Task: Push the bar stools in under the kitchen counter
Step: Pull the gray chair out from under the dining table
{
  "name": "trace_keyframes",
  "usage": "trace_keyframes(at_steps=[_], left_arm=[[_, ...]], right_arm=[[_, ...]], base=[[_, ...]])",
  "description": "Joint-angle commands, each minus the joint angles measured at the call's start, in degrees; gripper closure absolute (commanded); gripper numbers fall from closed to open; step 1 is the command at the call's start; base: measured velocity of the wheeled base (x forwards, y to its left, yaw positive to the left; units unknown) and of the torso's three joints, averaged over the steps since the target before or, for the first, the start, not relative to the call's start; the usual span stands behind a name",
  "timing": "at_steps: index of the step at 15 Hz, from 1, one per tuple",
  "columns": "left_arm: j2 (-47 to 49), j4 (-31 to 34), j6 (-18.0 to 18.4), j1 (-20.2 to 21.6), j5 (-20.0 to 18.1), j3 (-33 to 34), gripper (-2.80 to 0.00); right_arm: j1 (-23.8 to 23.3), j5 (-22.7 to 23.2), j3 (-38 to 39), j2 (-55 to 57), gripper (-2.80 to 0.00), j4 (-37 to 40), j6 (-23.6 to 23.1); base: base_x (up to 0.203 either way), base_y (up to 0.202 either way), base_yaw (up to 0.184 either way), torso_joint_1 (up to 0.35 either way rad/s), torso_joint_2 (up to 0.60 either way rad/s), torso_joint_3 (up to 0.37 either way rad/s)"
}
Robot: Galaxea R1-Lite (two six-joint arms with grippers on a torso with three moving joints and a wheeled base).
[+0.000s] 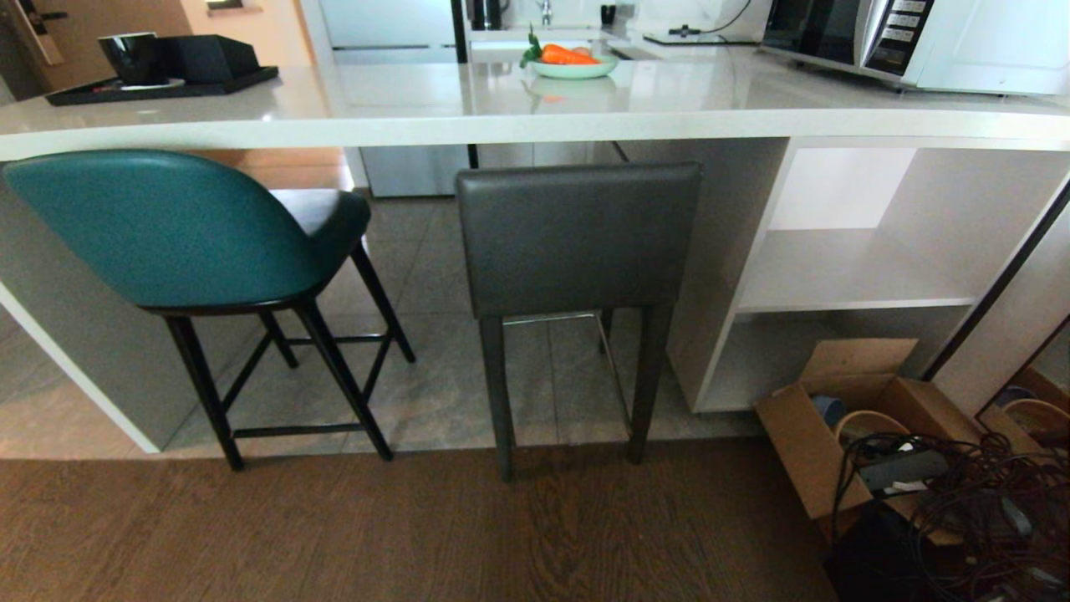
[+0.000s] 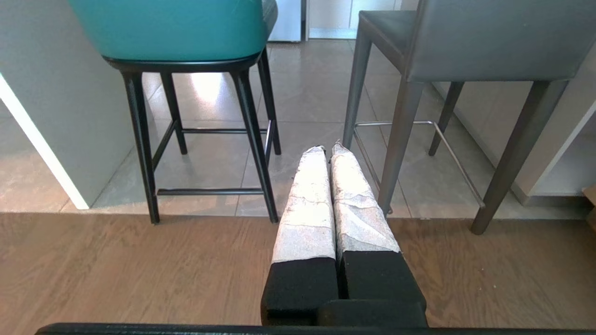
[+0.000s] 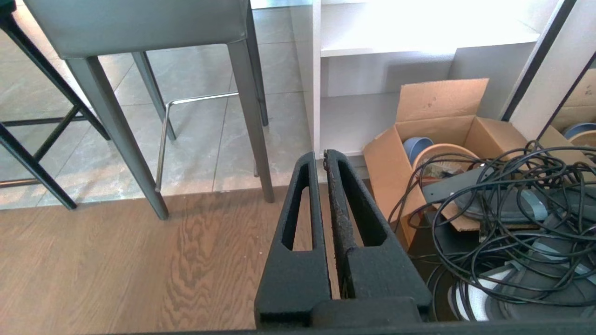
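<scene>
Teal stool (image 2: 177,28) and grey stool (image 2: 489,42) beyond left gripper (image 2: 327,150).

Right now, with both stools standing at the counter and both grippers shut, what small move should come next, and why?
Probably bring the shut left gripper forward to the teal stool back. That stool sits turned, with its back out past the counter edge. The grey stool also stands outside the edge. The right gripper hangs low near the cardboard box.

- Your teal stool (image 1: 159,226): rounded back, thin black legs, upright, seat partly beneath the kitchen counter (image 1: 501,117), angled.
- Your dark grey stool (image 1: 577,238): rectangular back, chrome footrest, upright, back just below the slab edge.
</scene>
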Motion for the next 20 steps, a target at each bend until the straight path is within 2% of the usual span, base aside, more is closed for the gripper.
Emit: trace_keyframes(at_steps=[1, 7, 20], left_arm=[[0.0, -0.1, 0.0, 0.0, 0.0, 2.3, 0.0], [0.0, -1.0, -0.1, 0.1, 0.0, 2.3, 0.0], [0.0, -1.0, -0.1, 0.0, 0.0, 2.3, 0.0]], right_arm=[[0.0, 0.0, 1.3, 0.1, 0.0, -0.1, 0.0], [0.0, 0.0, 1.3, 0.1, 0.0, -0.1, 0.0], [0.0, 0.0, 1.3, 0.1, 0.0, -0.1, 0.0]], base=[[0.0, 0.0, 0.0, 0.0, 0.0, 0.0], [0.022, 0.0, -0.001, 0.0, 0.0, 0.001], [0.195, 0.0, 0.001, 0.006, 0.0, 0.003]])
